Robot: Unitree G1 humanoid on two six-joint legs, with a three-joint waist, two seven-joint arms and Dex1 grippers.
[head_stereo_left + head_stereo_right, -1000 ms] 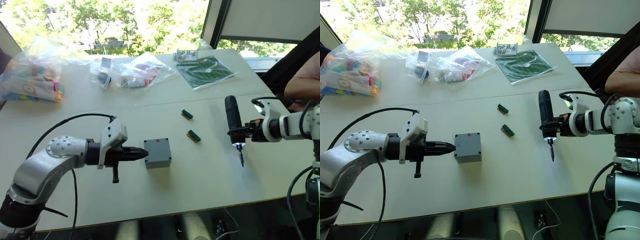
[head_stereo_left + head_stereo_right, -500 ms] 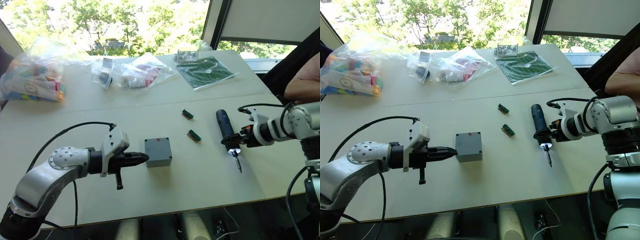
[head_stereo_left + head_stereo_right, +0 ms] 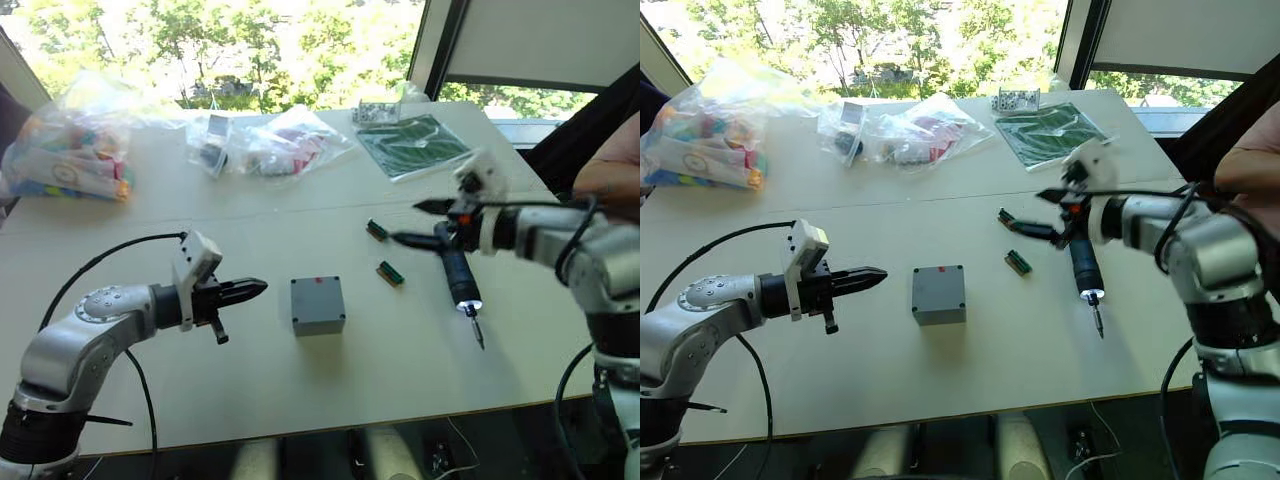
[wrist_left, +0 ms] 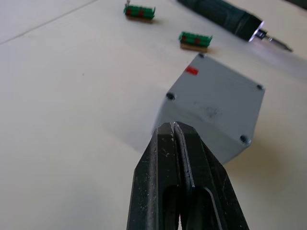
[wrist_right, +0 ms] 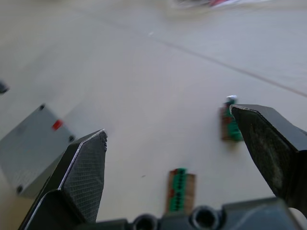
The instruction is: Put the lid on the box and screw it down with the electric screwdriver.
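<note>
The grey box [image 3: 320, 325] stands mid-table with the lid [image 3: 316, 298] flat on top of it, a dark screw spot at each corner and a small red mark near its far edge. My left gripper [image 3: 260, 286] is shut and empty. It points at the box from the left with a gap between them, as the left wrist view also shows [image 4: 171, 126]. The electric screwdriver [image 3: 458, 280] lies on the table right of the box, bit toward the front edge. My right gripper [image 3: 408, 222] hovers open and empty over the screwdriver's rear end.
Two small green connectors [image 3: 375, 229] [image 3: 388, 272] lie between the box and the screwdriver. Plastic bags of parts [image 3: 65, 160] [image 3: 270, 140] and a bagged green board [image 3: 415, 143] sit at the back. A person's arm [image 3: 612, 170] rests at the right edge.
My right gripper has let go of the screwdriver, which now lies on the table, and has opened and swung left and back. My left gripper has drawn back from the box.
</note>
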